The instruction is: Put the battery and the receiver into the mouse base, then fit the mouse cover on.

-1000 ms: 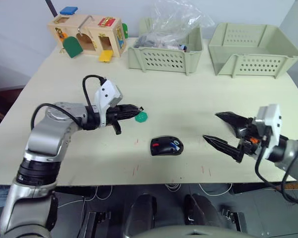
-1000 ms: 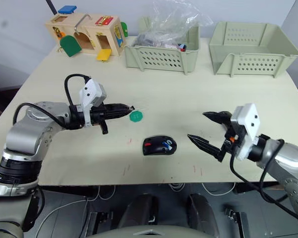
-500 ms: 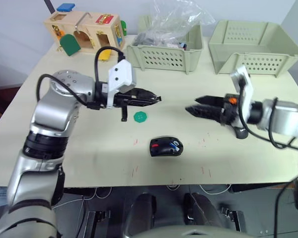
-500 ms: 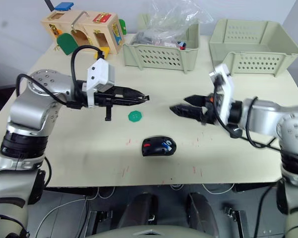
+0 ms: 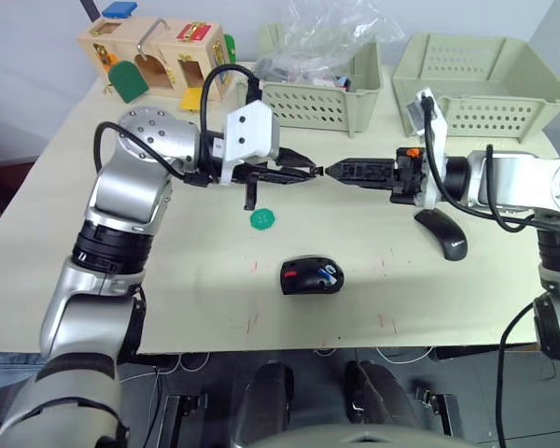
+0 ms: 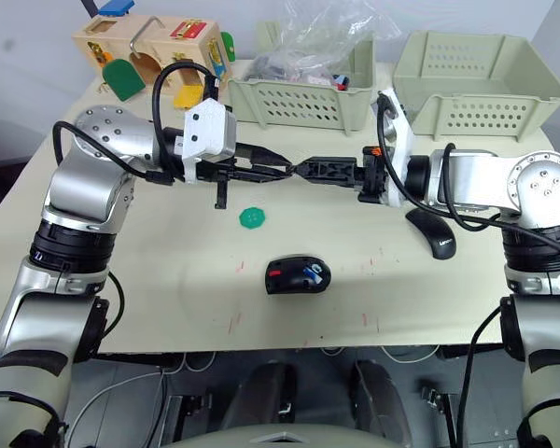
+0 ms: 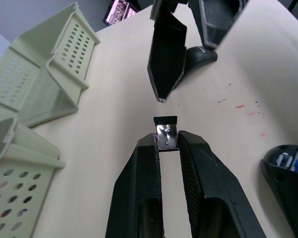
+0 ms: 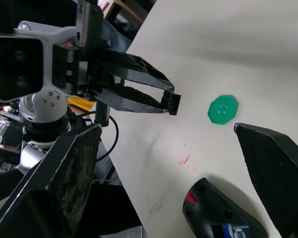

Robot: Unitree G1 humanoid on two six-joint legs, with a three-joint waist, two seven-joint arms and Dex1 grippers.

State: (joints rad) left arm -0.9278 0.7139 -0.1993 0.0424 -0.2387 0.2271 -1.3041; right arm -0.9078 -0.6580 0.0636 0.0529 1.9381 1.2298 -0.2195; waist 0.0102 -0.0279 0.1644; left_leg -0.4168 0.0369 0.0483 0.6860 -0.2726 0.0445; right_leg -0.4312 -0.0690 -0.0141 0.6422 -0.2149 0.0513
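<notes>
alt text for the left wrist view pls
The left gripper pinches a small black receiver at its fingertips, held out toward the open right gripper just beyond it. Behind lie the mouse cover and two pale green baskets.

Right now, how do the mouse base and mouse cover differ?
The mouse base lies open side up, showing red and blue inside; the mouse cover shows only a smooth black back. The base sits near the table's front middle, below the grippers; the cover lies further right, under the right arm. The base reads as a rounder oval; the cover looks slimmer and lies at an angle. Both are black, rest on the table, and are ungripped.
</notes>
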